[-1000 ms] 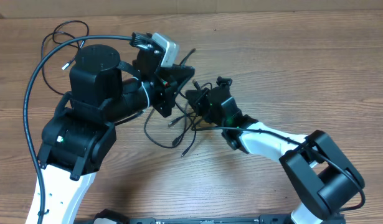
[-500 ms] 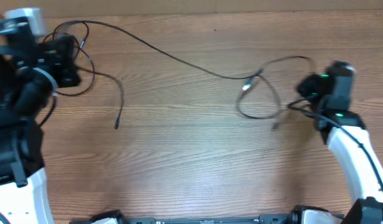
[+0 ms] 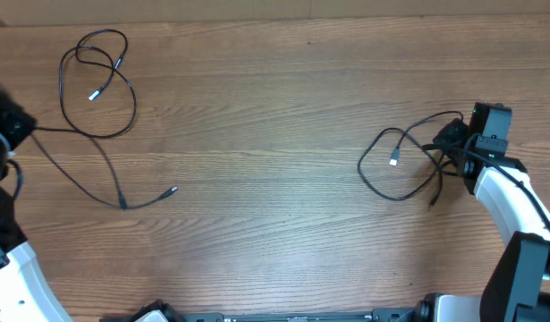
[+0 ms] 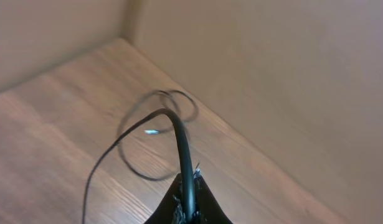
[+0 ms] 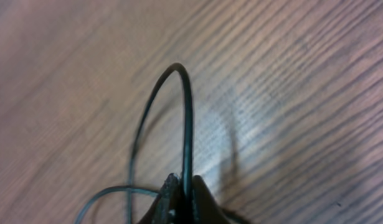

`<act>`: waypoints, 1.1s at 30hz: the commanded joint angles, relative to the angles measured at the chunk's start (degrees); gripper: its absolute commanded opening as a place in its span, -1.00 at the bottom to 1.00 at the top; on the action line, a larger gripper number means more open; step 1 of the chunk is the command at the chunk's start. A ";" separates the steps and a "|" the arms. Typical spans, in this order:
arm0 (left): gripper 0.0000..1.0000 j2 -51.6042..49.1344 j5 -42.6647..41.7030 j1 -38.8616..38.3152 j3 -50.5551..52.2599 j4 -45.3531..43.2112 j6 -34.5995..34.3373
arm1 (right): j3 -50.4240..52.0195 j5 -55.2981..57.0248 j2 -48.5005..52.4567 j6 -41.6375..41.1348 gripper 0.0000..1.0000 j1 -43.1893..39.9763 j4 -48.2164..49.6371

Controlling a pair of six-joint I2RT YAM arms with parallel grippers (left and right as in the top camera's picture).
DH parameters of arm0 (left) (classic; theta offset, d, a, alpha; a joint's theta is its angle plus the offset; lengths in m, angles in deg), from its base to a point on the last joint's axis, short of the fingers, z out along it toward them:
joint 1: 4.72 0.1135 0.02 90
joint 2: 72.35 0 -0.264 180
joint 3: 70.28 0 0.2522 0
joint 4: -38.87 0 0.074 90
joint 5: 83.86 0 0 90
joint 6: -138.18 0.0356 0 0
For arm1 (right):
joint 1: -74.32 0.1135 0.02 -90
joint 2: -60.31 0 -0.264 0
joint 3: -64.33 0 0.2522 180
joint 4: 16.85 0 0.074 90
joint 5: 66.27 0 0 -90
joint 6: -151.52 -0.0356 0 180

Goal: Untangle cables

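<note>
Wooden desk [image 3: 275, 107]: left cable [image 3: 133, 98] lies far left, clamped in left pincer [image 4: 188, 205]; right cable [image 3: 378, 190] lies right, clamped in right pincer [image 5: 182, 199]. Risk: loops could be cinched into knots if pulled.

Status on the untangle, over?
Left gripper shut on left cable. Right gripper shut on right cable. The two lie apart, nothing between.

Even warm light, wrist views motion-blurred
</note>
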 commanded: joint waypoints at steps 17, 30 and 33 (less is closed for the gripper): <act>-0.92 -17.70 25.66 8.44 -18.62 -17.09 8.13 | -0.76 -11.91 0.46 0.68 0.63 0.22 -6.32; -0.92 -26.23 39.87 8.44 -23.87 -9.35 7.82 | -0.76 -14.10 0.46 0.28 1.00 0.22 -8.85; -0.92 -29.29 31.74 8.44 -23.85 -5.62 6.95 | -0.76 -14.23 0.46 0.28 1.00 0.20 -9.03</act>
